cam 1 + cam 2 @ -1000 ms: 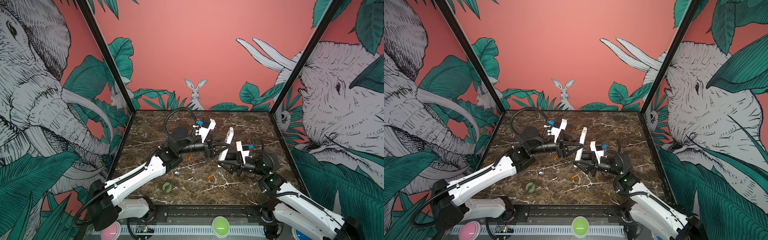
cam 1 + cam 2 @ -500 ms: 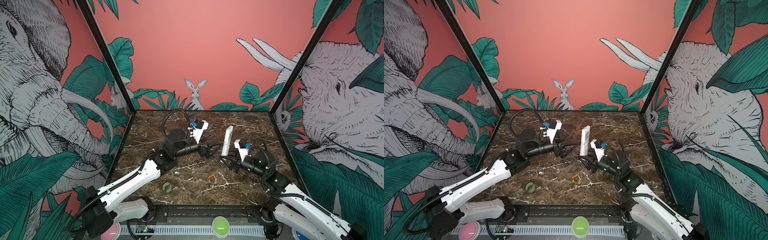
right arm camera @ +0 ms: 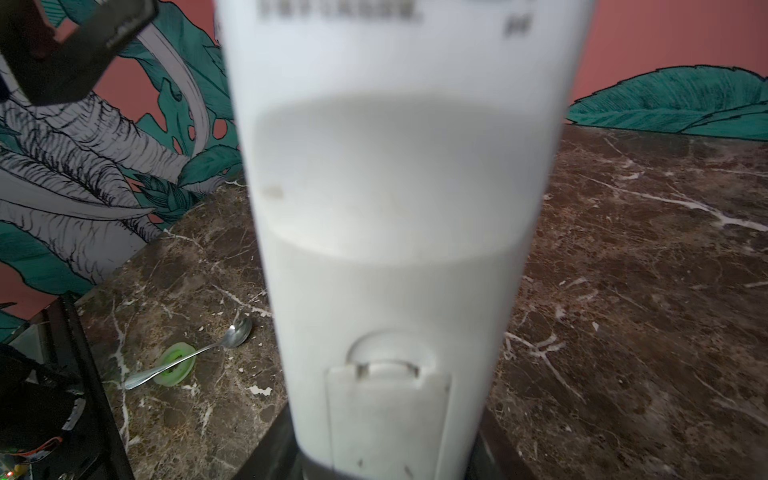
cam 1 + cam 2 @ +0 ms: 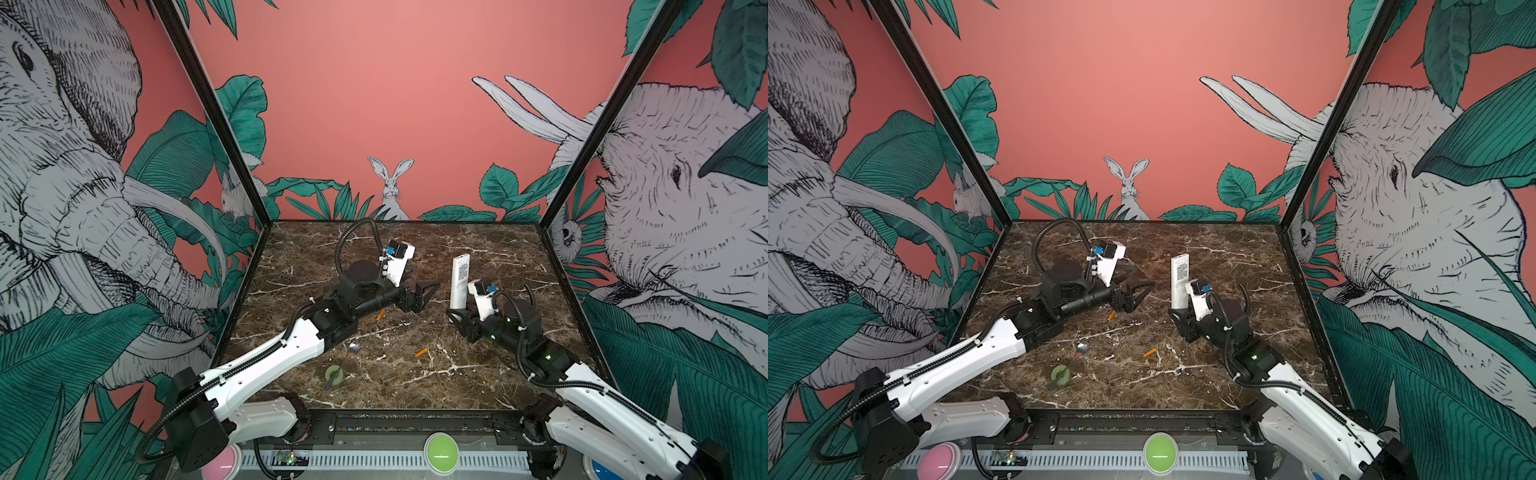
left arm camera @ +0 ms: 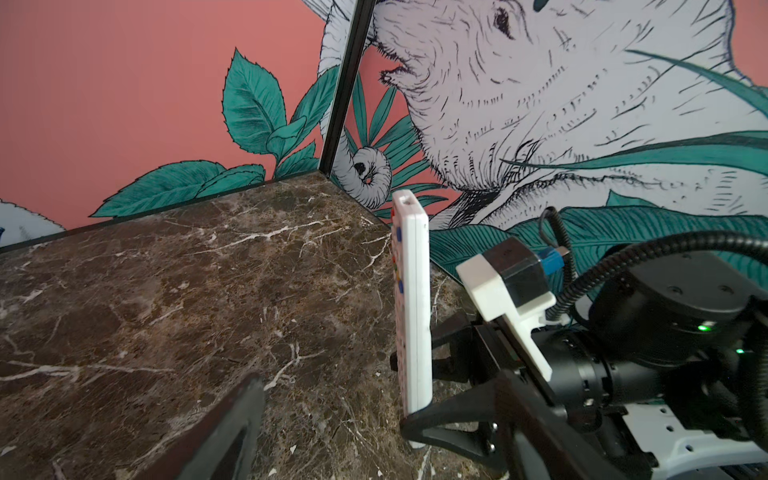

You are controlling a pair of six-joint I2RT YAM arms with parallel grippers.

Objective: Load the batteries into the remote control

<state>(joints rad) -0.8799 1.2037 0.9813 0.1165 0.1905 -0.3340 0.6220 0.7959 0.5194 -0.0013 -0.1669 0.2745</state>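
Note:
The remote control (image 4: 459,279) (image 4: 1180,279) stands upright, its lower end clamped in my right gripper (image 4: 456,312) (image 4: 1177,312). In the right wrist view its plain white back (image 3: 399,199) fills the middle, with a closed cover panel (image 3: 386,419) between the jaws of my right gripper (image 3: 386,465). My left gripper (image 4: 424,294) (image 4: 1138,292) (image 5: 332,428) is open and empty, just left of the remote (image 5: 413,316). Two orange batteries lie on the marble: one (image 4: 380,314) (image 4: 1111,315) under the left gripper's wrist, one (image 4: 421,353) (image 4: 1149,353) nearer the front.
A metal spoon (image 4: 353,348) (image 4: 1081,347) (image 3: 195,353) lies with its handle across a green ring (image 4: 333,373) (image 4: 1060,374) (image 3: 174,370) at front left. Patterned walls enclose the marble table (image 4: 478,374) on three sides.
My left gripper has opened, let go of the remote and drawn back to the left. The right gripper has turned the remote from tilted to upright and carried it slightly right.

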